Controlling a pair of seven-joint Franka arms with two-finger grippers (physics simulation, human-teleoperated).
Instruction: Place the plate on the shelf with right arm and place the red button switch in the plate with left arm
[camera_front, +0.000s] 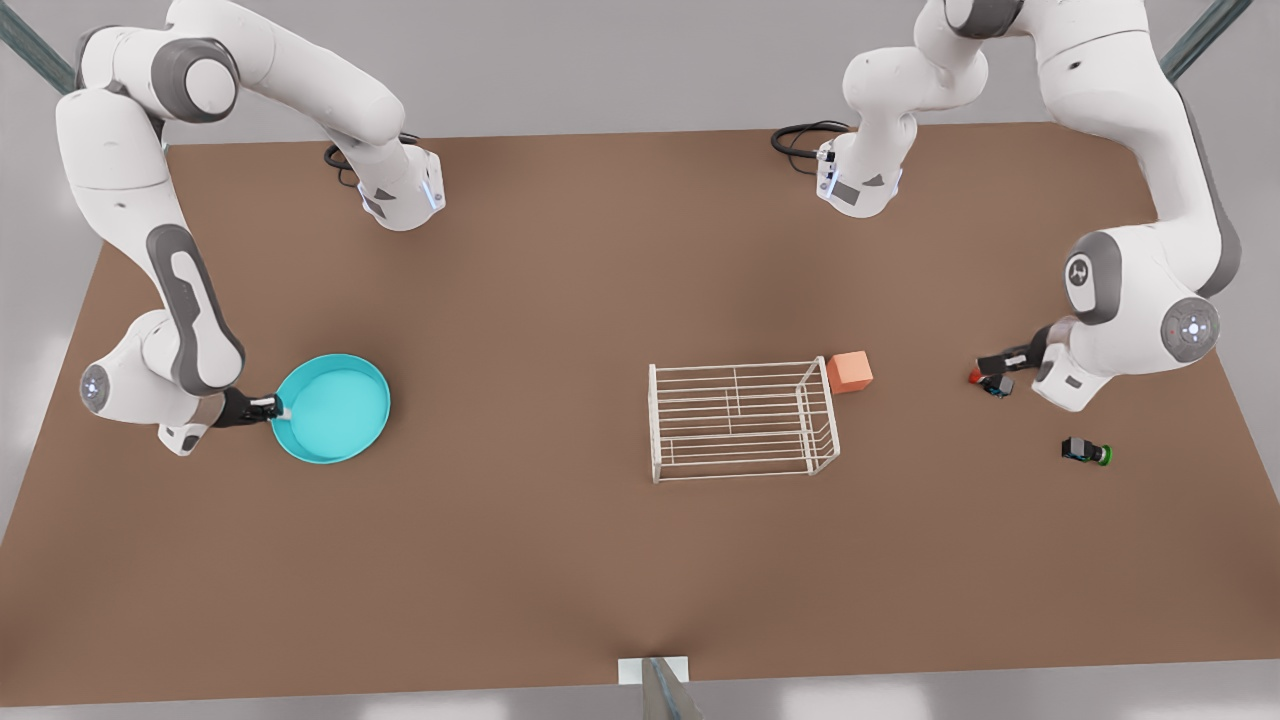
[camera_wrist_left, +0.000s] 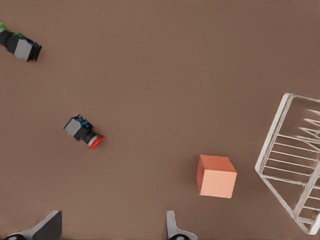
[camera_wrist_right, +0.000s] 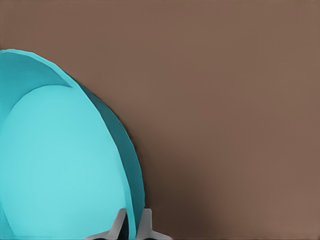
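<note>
Count's in: one plate (camera_front: 335, 408), one shelf (camera_front: 742, 420), one orange cube (camera_front: 850, 371), two switches, one red-capped (camera_front: 990, 381), one green-capped (camera_front: 1086, 451), and two arms.

Shelf (camera_wrist_left: 292, 165), green-capped switch (camera_wrist_left: 20, 46) and plate (camera_wrist_right: 60, 165) cut by wrist views' edges.

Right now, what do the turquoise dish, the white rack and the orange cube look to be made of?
Round turquoise dish: likely plastic or glazed ceramic; smooth, uniform colour, soft sheen.
White wire rack: probably coated metal wire; thin white rods, see-through slatted top.
Orange cube: unclear, foam or painted wood; matte flat faces, no grain visible.
All simulator renders, so guesses.
</note>
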